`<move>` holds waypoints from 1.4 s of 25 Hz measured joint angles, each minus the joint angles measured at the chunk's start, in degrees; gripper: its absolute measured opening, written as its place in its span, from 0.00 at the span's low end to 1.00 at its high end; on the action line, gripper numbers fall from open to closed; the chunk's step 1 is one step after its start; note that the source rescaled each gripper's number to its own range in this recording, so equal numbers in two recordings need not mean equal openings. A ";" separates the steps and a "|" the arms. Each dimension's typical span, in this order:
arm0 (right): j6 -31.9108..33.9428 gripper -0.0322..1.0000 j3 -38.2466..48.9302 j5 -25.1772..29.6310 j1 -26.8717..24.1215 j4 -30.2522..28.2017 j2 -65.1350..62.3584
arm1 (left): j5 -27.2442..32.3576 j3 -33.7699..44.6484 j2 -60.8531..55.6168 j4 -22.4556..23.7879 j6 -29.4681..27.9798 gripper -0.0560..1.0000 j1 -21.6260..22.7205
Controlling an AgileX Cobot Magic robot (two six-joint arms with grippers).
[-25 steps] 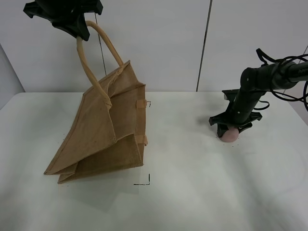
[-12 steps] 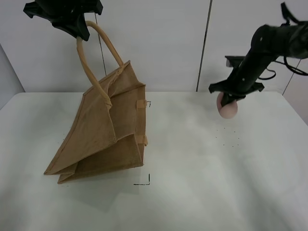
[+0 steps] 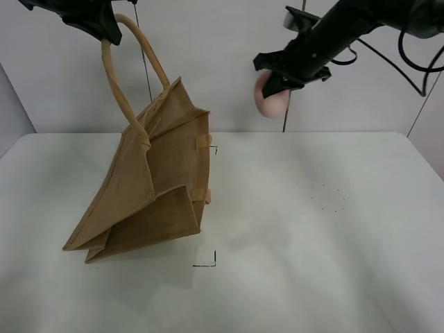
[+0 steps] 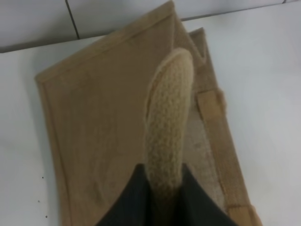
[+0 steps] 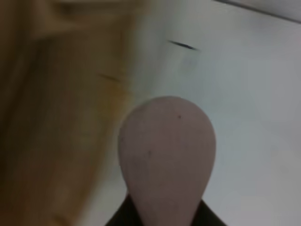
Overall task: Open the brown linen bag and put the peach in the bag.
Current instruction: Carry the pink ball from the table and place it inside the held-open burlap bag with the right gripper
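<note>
Transfer step. The left hand [image 3: 105,35] clamps one handle [image 3: 123,90], holding the brown linen bag [image 3: 163,180] up with its base on the desk [image 3: 312,263]. The right hand [image 3: 279,78] grips the peach [image 3: 269,98] aloft, beside the bag. Next: centre the peach over the mouth, which appears wide open.

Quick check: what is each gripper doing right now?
Left gripper: shut on a handle of the brown linen bag.
Right gripper: shut on the peach, off the table.

Open air between peach [image 3: 269,100] and brown linen bag [image 3: 156,187]; handle [image 3: 116,90] loops above it.
</note>
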 joint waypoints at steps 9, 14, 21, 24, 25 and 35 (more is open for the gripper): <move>-4.30 0.03 -0.17 -8.98 14.25 0.96 5.33 | 0.00 0.00 -0.02 0.00 0.27 0.05 0.00; -9.11 0.03 -0.17 -14.97 16.52 3.16 11.48 | 0.00 0.00 -0.02 0.00 0.27 0.05 0.00; -16.59 0.03 -0.17 -23.91 18.72 12.21 16.66 | 0.00 0.00 -0.02 -0.05 0.27 0.05 0.00; -18.94 0.03 -0.17 -26.14 19.91 12.51 17.59 | 0.00 0.00 -0.07 0.20 0.27 0.05 0.00; -19.59 0.03 -0.17 -26.19 20.40 12.36 17.69 | 0.00 0.00 -0.07 0.28 0.27 0.05 0.00; -19.18 0.94 -0.17 -26.04 21.26 7.64 17.88 | 0.00 0.00 -0.07 0.33 0.27 0.05 0.00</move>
